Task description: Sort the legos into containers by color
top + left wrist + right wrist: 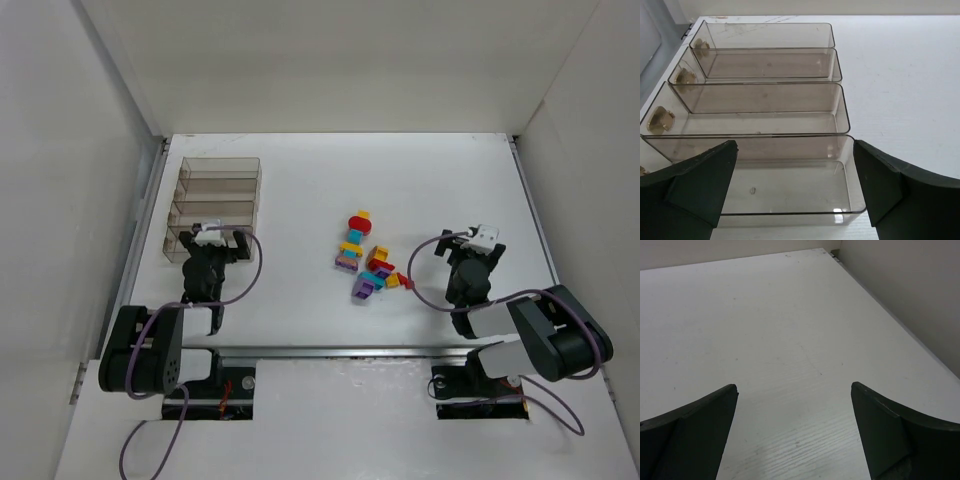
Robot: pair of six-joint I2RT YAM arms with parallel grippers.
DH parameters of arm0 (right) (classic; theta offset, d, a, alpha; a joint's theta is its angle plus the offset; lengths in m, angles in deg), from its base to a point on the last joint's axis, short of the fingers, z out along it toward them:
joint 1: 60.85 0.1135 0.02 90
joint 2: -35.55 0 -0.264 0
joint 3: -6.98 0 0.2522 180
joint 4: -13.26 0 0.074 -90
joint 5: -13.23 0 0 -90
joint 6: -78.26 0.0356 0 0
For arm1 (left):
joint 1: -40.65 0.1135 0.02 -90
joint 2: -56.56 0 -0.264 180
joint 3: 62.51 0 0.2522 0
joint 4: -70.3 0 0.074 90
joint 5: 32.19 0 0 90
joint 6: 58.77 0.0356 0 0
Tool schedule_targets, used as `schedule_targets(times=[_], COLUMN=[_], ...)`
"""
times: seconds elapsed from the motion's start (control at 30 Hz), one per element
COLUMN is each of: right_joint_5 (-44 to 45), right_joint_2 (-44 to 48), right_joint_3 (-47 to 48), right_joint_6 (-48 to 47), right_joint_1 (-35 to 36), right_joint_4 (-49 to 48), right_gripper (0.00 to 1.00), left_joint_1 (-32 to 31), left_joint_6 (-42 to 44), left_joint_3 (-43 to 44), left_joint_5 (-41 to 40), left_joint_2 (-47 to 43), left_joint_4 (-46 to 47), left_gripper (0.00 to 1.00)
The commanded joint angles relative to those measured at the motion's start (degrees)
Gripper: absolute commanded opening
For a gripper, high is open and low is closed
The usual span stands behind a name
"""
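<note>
The legos [365, 258], tiny red, yellow, teal and purple bricks, lie in a loose cluster between the pincers, well left of the right pincer [480, 243]. The smoky clear organizer [220, 172], with four long parallel compartments, sits just ahead of the left pincer [212, 240].

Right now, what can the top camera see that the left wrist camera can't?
Only the top camera shows the legos, a colorful pile in the middle, and the right arm. Only the left wrist camera looks closely into the organizer: four compartments with no bricks showing, and gold tabs at their left ends. Both show the organizer, the open left gripper and the white table.
</note>
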State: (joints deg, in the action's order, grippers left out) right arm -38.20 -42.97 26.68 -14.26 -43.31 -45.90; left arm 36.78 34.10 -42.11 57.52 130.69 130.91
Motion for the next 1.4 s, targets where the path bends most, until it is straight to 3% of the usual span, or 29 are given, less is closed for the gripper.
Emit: schedule_targets(times=[0.0,0.13,0.17,0.2,0.3,0.37,0.4,0.43,0.47,0.53,0.6,0.63,0.7,0.77,0.8,0.87,0.93,1.03,1.13,1.23,1.37], right_joint_5=[-0.4,-1.3,-2.8,-4.6,-11.1,-16.8,-17.8,-18.3,-17.3,-12.2,1.4,5.6,9.5,4.4,-6.3,-18.2,-24.6,-29.0,-33.4,-38.1,-37.0], right_joint_2=[0.6,4.4,10.3,12.9,19.8,20.8,20.0,18.3,16.2,8.9,5.0,2.3,0.0,-2.9,-4.3,-10.3,-14.9,-18.2,-17.7,-18.2,-13.9], right_joint_3=[1.2,7.7,10.6,13.6,20.4,28.9,33.4,38.4,48.5,58.0,67.6,69.5,73.4,75.5,77.5,86.8,94.7,93.9,88.6,85.9,78.7], right_joint_6=[0.6,-0.7,-1.4,-2.4,-9.4,-12.6,-14.8,-15.7,-16.3,-16.3,-15.6,-15.6,-15.6,-15.6,-13.1,-4.8,1.2,4.6,7.6,10.8,15.8], right_joint_1=[-0.2,-0.2,-0.2,-0.2,-0.2,-0.2,-0.2,-0.2,-0.2,0.8,3.2,4.3,6.4,7.2,7.2,5.7,4.6,4.6,4.1,3.0,0.8], right_joint_4=[-18.1,-6.5,9.3,14.5,18.4,23.8,34.7,40.9,46.8,60.9,64.3,64.3,64.3,69.5,74.0,84.6,97.3,102.7,105.3,110.1,113.5], right_gripper=[1.00,1.00,1.00,1.00,1.00,1.00,1.00,1.00,1.00,1.00,1.00,1.00,1.00,1.00,1.00,1.00,1.00,1.00,1.00,1.00,1.00], left_joint_1=[-0.8,-3.1,-3.7,-3.7,-4.2,-4.2,-4.7,-4.7,-5.3,-6.0,-7.1,-7.8,-9.2,-9.9,-9.9,-11.1,-13.1,-14.3,-14.9,-17.3,-19.1], left_joint_6=[2.8,6.9,6.9,6.9,11.3,12.7,17.2,26.3,28.2,31.3,32.9,32.9,29.7,28.1,28.1,28.1,28.7,25.2,22.7,22.7,21.0], left_joint_3=[-1.2,-1.2,-1.2,-1.2,0.8,5.3,9.6,18.7,22.3,30.7,36.0,38.9,47.7,54.8,56.4,57.3,57.3,57.8,58.4,58.4,58.4], left_joint_5=[2.3,4.5,5.3,5.3,12.0,14.3,17.1,21.5,21.0,14.5,8.6,0.7,-6.7,-9.1,-8.1,-7.1,-7.1,-4.7,3.9,5.3,5.9], left_joint_2=[-2.5,-3.8,-3.8,-3.8,-4.5,-11.1,-13.3,-14.4,-14.4,-13.8,-11.4,-10.3,-6.9,-5.2,-4.7,-4.2,-4.2,-4.2,-2.8,-0.7,0.4], left_joint_4=[11.6,9.6,8.9,8.9,5.8,-4.2,-22.9,-30.2,-34.8,-40.2,-41.9,-43.9,-46.5,-53.2,-55.9,-59.9,-60.7,-62.8,-68.7,-71.0,-71.0], left_gripper=[1.00,1.00,1.00,1.00,1.00,1.00,1.00,1.00,1.00,1.00,1.00,1.00,1.00,1.00,1.00,1.00,1.00,1.00,1.00,1.00,1.00])
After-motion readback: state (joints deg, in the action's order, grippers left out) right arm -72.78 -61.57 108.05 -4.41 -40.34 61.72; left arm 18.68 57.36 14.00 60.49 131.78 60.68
